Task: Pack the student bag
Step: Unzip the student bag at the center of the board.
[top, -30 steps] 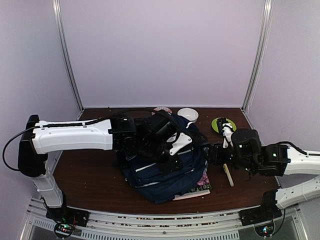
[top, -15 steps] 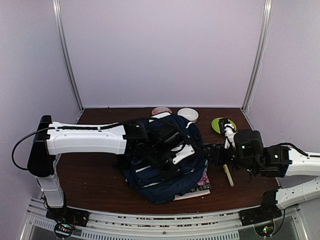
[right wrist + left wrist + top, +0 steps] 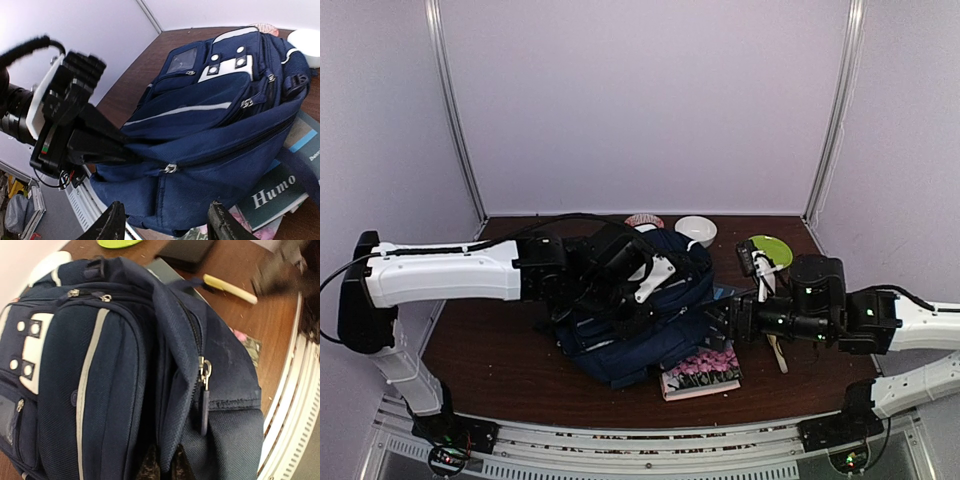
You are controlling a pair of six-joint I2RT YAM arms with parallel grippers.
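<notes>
The student bag (image 3: 620, 320), navy blue with white patches and a pale stripe, lies on its back in the middle of the table. It fills the left wrist view as the student bag (image 3: 100, 365). My left gripper (image 3: 166, 466) is shut on a fold of its navy fabric beside the main zip, just below the hanging zip pull (image 3: 204, 407). From the right wrist view the left gripper (image 3: 122, 150) pinches that edge. My right gripper (image 3: 167, 227) stands open, low in front of the bag's (image 3: 215, 110) side, with nothing between its fingers (image 3: 112, 225). The zip slider (image 3: 170, 168) sits just above it.
A flowered book (image 3: 702, 368) and a teal book (image 3: 280, 190) lie under the bag's right side. A white bowl (image 3: 696, 229), a green plate (image 3: 772, 248) and a pink object (image 3: 642, 219) sit at the back. A pale stick (image 3: 230, 288) and black case (image 3: 190, 250) lie right of the bag.
My left gripper has closed on the bag's fabric and drawn the bag leftward, uncovering more of the flowered book. My right gripper has moved left, closer to the bag.
</notes>
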